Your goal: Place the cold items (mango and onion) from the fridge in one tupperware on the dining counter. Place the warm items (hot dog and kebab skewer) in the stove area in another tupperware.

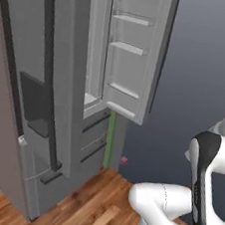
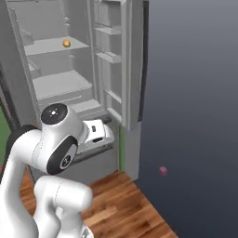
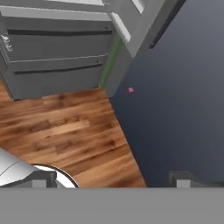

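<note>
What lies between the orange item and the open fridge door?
Only bare shelf between orange item and open door, in the right base view.

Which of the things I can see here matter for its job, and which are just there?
Part of the job:
- grey fridge with its right door swung open
- small round orange-yellow item on an upper fridge shelf, perhaps the mango or onion

Just there:
- wooden plank floor
- small pink speck on the dark area
- grey drawers below the fridge

Grey fridge (image 1: 50, 101) standing on wood floor (image 3: 65, 131), right door (image 1: 135, 52) swung open.
Door shelves (image 2: 109, 56) are bare; dark drawers (image 3: 57, 48) sit below; a small pink cube (image 2: 162, 170) lies off to the right.
</note>
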